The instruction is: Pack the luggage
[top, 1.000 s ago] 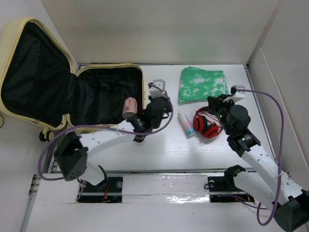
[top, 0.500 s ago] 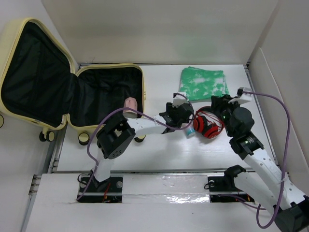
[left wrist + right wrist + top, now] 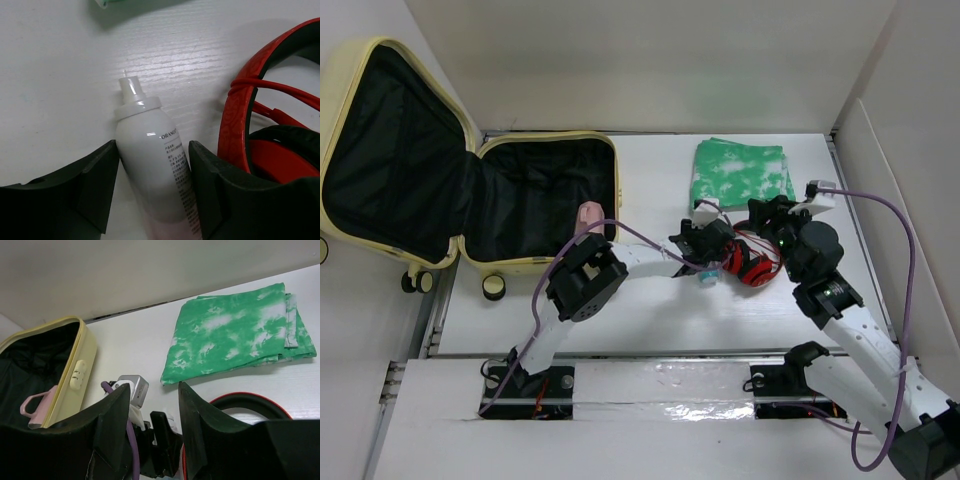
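Luggage: the pale yellow hard-shell suitcase (image 3: 548,138) lay open at the table's left end; its black-lined lid leaned back past the left edge; its small wheels faced the near side
Inside it: a pink handled item (image 3: 590,214) sat against the right wall, near the front corner
Left gripper (image 3: 153,150): reached right across the white table (image 3: 650,310); its black fingers (image 3: 100,180) stood part-way open on either side of a white spray bottle (image 3: 160,180); the bottle lay flat on the table, close against both fingers; whether they pressed it, I could not tell
Red over-ear headphones (image 3: 752,262): lay just right of the bottle, well apart from the suitcase
Right gripper (image 3: 152,392): hung over the far edge of the headphones; jaws spread about half-way, nothing between them
Green-and-white tie-dye folded cloth (image 3: 740,172): lay flat beyond the headphones, toward the back wall
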Motion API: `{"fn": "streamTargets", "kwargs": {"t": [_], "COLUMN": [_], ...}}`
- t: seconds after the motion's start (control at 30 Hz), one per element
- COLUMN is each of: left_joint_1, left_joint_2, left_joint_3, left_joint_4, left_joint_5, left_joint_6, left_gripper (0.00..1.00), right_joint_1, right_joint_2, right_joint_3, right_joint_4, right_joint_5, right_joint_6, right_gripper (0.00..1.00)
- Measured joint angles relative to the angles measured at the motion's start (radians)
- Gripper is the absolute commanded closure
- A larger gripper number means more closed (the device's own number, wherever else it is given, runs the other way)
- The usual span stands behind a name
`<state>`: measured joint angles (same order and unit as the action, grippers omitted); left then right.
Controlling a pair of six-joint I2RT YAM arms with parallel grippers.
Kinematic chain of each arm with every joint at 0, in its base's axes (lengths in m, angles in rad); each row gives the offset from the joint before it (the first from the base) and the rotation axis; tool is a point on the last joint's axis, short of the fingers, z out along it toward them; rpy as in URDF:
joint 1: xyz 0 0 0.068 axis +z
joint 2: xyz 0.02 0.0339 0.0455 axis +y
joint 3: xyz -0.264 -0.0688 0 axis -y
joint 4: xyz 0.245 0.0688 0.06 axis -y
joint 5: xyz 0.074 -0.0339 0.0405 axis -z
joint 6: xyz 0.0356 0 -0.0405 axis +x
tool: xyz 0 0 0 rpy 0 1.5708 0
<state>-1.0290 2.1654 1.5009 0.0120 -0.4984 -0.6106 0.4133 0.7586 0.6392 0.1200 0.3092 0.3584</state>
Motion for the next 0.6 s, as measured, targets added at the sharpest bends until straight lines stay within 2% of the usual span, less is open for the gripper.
{"fn": "streamTargets", "kwargs": {"t": [0.03,0.07,0.1,0.17,0.2,0.4,0.5,0.6], "left_joint_1": [-0.002,-0.002,-0.003,0.0,0.004,0.088,0.192,0.345], "left_joint_2": [0.002,0.002,0.002,0.002,0.002,-0.062,-0.179,-0.326], "left_joint_3": [0.0,0.0,0.0,0.001,0.001,-0.018,-0.031,-0.028], "left_joint_4": [0.0,-0.001,0.0,-0.002,-0.002,-0.045,-0.08,-0.078], "left_joint_5": [-0.002,-0.002,-0.003,-0.009,-0.008,0.012,0.052,0.11], "left_joint_6": [0.0,-0.003,-0.004,0.005,0.009,0.06,0.089,0.109], "left_gripper": [0.57,0.71,0.81,0.96,1.0,1.0,1.0,1.0], "right_joint_1": [0.0,0.0,0.0,0.0,0.0,0.0,0.0,0.0], "right_joint_2": [0.0,-0.001,-0.002,-0.005,-0.007,-0.011,-0.017,-0.021], "right_joint_3": [0.0,0.0,0.0,-0.001,-0.001,-0.001,-0.001,-0.001], "right_joint_4": [0.0,0.0,0.0,0.0,0.001,0.001,0.002,0.003], "right_joint_5": [-0.003,-0.003,-0.004,-0.005,-0.006,-0.007,-0.011,-0.017], "right_joint_6": [0.0,0.0,0.0,0.0,0.0,0.0,0.0,0.0], "right_gripper": [0.51,0.51,0.51,0.51,0.51,0.51,0.51,0.51]}}
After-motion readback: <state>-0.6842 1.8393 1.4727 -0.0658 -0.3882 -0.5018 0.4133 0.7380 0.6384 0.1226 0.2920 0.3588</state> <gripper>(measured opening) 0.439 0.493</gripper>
